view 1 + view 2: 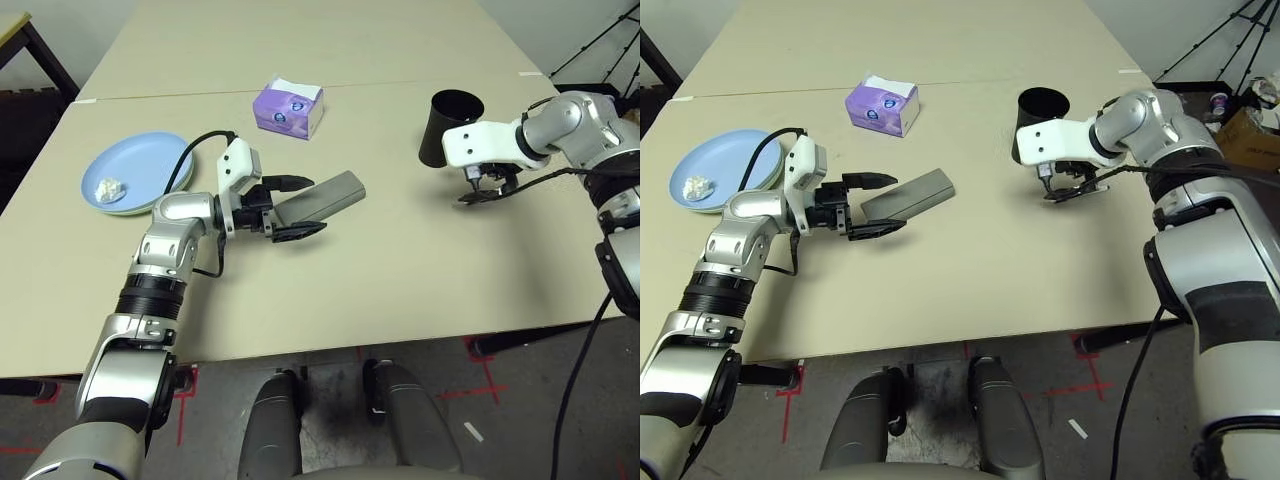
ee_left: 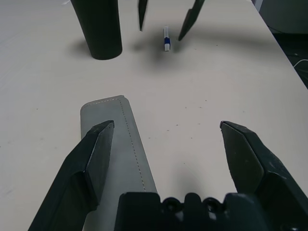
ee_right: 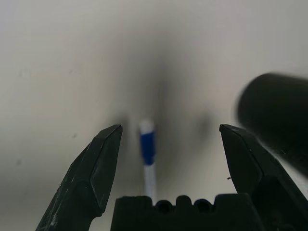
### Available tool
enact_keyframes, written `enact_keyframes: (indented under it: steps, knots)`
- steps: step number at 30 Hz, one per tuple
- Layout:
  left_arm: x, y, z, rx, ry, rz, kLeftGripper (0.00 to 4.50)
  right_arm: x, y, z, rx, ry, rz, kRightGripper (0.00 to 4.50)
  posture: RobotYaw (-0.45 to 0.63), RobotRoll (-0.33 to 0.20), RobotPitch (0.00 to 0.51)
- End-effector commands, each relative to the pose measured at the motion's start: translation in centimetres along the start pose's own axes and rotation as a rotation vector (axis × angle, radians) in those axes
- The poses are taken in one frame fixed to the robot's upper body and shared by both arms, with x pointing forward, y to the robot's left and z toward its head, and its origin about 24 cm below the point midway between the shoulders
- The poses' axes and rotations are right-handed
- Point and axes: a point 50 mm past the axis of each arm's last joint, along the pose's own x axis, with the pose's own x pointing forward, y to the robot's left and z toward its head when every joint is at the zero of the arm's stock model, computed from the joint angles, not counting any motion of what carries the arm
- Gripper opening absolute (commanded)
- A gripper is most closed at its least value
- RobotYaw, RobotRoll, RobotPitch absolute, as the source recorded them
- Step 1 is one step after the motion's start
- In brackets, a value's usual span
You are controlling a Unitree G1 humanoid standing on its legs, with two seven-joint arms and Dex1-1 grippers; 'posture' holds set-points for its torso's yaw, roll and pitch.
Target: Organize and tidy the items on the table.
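Landmark: the grey glasses case (image 1: 335,196), lying on the table (image 1: 300,290). Your left arm reaches up from the robot's side, forearm angled forward, wrist bent so the left gripper (image 1: 289,208) points right at the case. Its fingers are spread wide, nothing clamped; one finger (image 2: 100,163) overlaps the case in the wrist view. Can't tell if it touches.

Your right arm comes in from the right, elbow out, white wrist housing (image 1: 492,145) level to the right of the case. Right gripper (image 3: 171,127) aims down at the tabletop, fingers wide apart, empty. A white pen with a blue band (image 3: 148,154) lies below, between the fingertips as that wrist camera sees it.

Black cup (image 1: 448,128) stands right of the case and farther out, just beside your right wrist. Tissue pack (image 1: 289,107), purple and white, is beyond the case. Blue plate (image 1: 140,168) sits left of the case, past your left wrist, stacked on a light green plate (image 1: 130,212), with crumpled tissue (image 1: 109,190) on it.
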Motion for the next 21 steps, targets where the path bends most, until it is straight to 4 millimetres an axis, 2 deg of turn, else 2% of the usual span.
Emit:
enact_keyframes:
  steps: [1, 11, 21]
  knots:
    - [0.0, -0.3, 0.0, -0.002, -0.005, -0.007, 4.5, 0.0, 0.3, -0.7, 0.002, 0.068, 0.033, 4.46, -0.03, 0.0, 0.188]
    - [-0.2, -0.3, 0.1, -0.005, -0.001, -0.003, 4.5, 0.6, 0.0, -0.4, -0.018, 0.139, 0.027, 4.46, -0.03, 0.0, 0.198]
    - [-0.9, -0.9, -0.1, -0.02, 0.01, -0.002, 4.5, -0.6, -0.6, -0.3, -0.023, 0.121, 0.018, 4.46, -0.03, 0.0, 0.24]
